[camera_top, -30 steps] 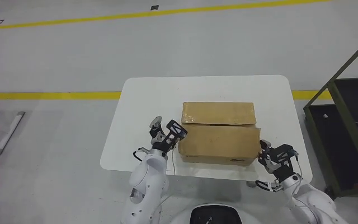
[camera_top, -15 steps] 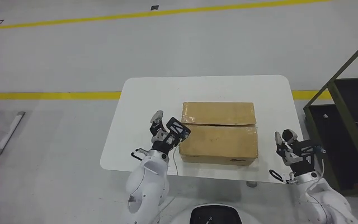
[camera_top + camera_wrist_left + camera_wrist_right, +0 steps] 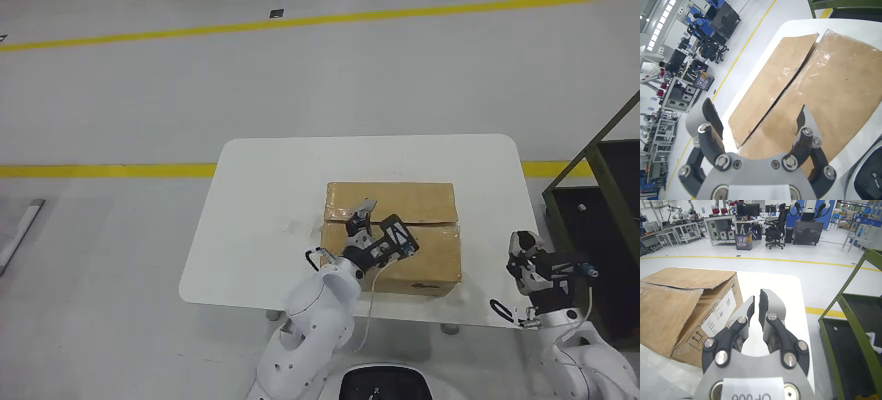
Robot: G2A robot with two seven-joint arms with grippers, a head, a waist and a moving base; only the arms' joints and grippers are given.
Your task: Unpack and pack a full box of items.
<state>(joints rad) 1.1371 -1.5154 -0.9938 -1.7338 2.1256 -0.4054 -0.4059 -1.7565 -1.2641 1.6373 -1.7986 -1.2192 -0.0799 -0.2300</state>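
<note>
The left jaws hang spread and empty over the near flap of the cardboard box (image 3: 400,200), which sits closed, right of centre on the white worktop (image 3: 260,220). The right jaws, slightly open and empty, hover off its right end.

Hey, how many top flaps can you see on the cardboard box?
2: the far flap and the near flap, meeting along the middle; inner flaps may be hidden underneath.
</note>
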